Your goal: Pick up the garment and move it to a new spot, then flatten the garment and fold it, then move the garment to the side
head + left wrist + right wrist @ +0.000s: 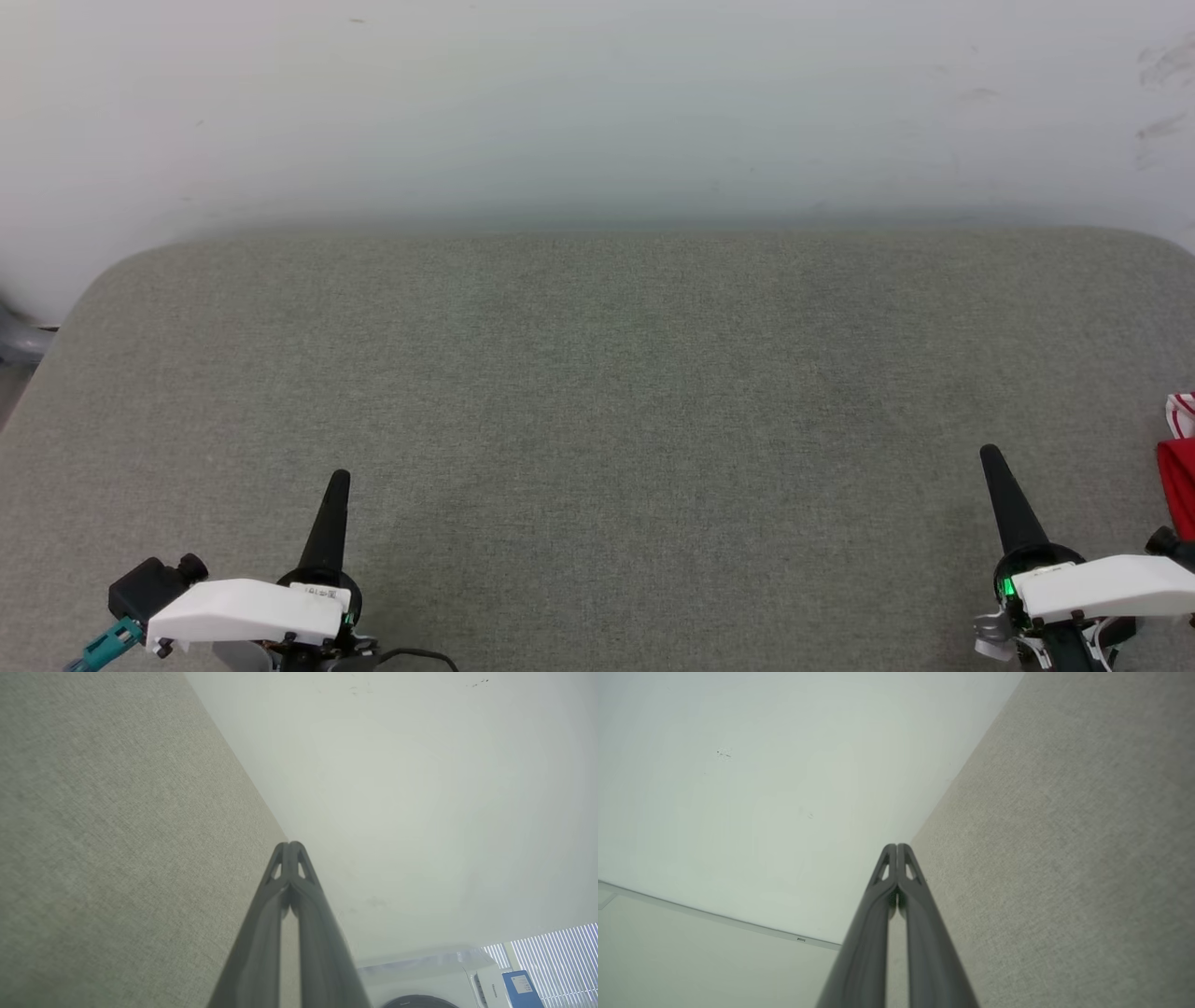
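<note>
A sliver of the red garment, with a bit of red-and-white striped trim, peeks in at the right edge of the head view; most of it is out of view. My right gripper hovers over the grey fabric surface at the lower right, left of the garment and apart from it. Its fingertips are pressed together with nothing held. At the lower left stands my left gripper, tips also touching and empty.
A pale wall runs behind the surface's far edge. The surface has rounded far corners. A white washing machine and window blinds appear in the left wrist view, beyond the surface.
</note>
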### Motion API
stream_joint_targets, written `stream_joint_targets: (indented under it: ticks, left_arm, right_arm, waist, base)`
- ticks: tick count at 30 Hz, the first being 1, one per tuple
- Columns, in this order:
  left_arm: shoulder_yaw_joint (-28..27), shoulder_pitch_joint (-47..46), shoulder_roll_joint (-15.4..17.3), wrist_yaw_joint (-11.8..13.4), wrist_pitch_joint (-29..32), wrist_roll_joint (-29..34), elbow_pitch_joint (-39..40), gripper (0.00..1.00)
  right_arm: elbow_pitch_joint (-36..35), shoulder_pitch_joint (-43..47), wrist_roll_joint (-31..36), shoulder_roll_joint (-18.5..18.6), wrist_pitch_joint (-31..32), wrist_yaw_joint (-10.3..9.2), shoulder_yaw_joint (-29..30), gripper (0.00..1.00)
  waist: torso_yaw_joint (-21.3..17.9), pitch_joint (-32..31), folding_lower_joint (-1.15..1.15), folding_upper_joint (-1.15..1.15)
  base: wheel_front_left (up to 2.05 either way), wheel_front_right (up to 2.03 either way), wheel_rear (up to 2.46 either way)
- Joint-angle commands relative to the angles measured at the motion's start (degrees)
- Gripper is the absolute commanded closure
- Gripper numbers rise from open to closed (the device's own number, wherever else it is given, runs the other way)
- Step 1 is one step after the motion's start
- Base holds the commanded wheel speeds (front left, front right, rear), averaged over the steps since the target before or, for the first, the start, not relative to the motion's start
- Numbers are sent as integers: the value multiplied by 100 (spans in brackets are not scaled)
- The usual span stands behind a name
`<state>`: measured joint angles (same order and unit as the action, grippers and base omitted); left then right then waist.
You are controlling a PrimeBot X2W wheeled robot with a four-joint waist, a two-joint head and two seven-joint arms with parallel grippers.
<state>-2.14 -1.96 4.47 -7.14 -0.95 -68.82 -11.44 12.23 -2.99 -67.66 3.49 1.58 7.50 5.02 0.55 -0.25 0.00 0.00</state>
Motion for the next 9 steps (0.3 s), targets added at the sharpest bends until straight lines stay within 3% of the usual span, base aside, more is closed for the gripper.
stream_joint_targets:
  ticks: [1, 9]
  left_arm:
    - [-36, -142, -13, -31, 44, -157, 19, 100]
    - [-93, -201, -26, -35, 161, -580, -34, 100]
  right_arm:
    - [-20, -128, -168, -14, 42, 0, 21, 100]
    - [15, -174, -590, -25, 124, 0, 48, 100]
  waist:
    - [-2, 1, 0, 0]
    - [-10, 8, 0, 0]
  base:
    - [0, 0, 0]
    - [0, 0, 0]
